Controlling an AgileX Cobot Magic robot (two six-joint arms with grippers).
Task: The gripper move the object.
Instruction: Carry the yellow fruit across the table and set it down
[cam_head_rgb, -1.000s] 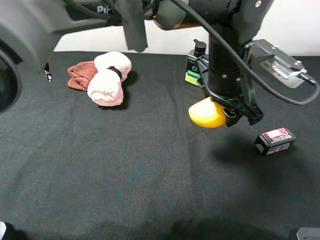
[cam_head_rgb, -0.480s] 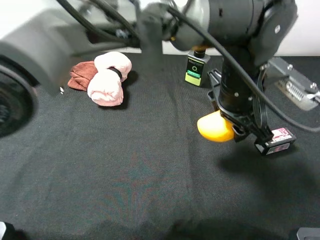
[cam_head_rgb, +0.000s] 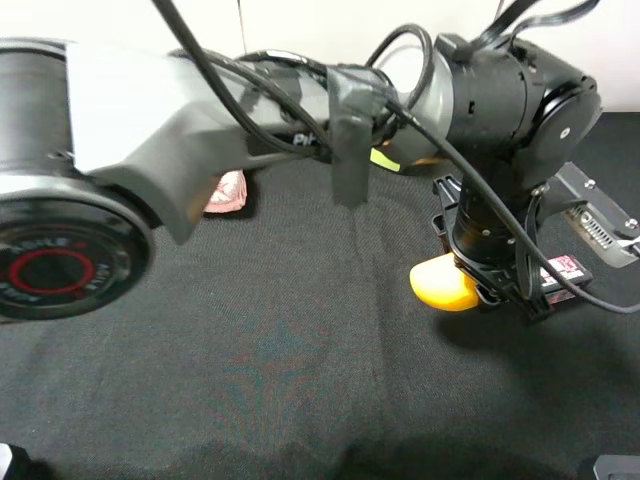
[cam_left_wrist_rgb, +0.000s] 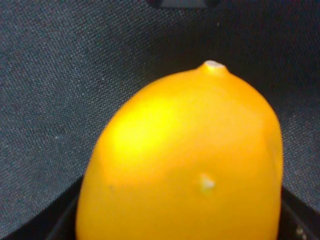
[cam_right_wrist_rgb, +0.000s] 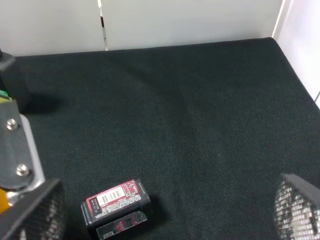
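The yellow-orange fruit (cam_head_rgb: 443, 285) is held in my left gripper (cam_head_rgb: 487, 288), which is shut on it well above the black cloth at the right of the exterior view. The left arm reaches across from the left side. In the left wrist view the fruit (cam_left_wrist_rgb: 185, 160) fills most of the picture, with dark fingers at its sides. My right gripper (cam_right_wrist_rgb: 165, 217) is open and empty, its mesh pads (cam_right_wrist_rgb: 35, 210) wide apart above the cloth.
A small black box with a pink label (cam_head_rgb: 566, 271) lies right beside the left gripper; it also shows in the right wrist view (cam_right_wrist_rgb: 117, 206). The left arm hides most of the pink towel (cam_head_rgb: 232, 190) and the green bottle (cam_head_rgb: 384, 159). A white wall (cam_right_wrist_rgb: 190, 20) bounds the back.
My left gripper has carried the fruit to the right and toward the front, close to the black box. The arm now covers most of the towel and the bottle.
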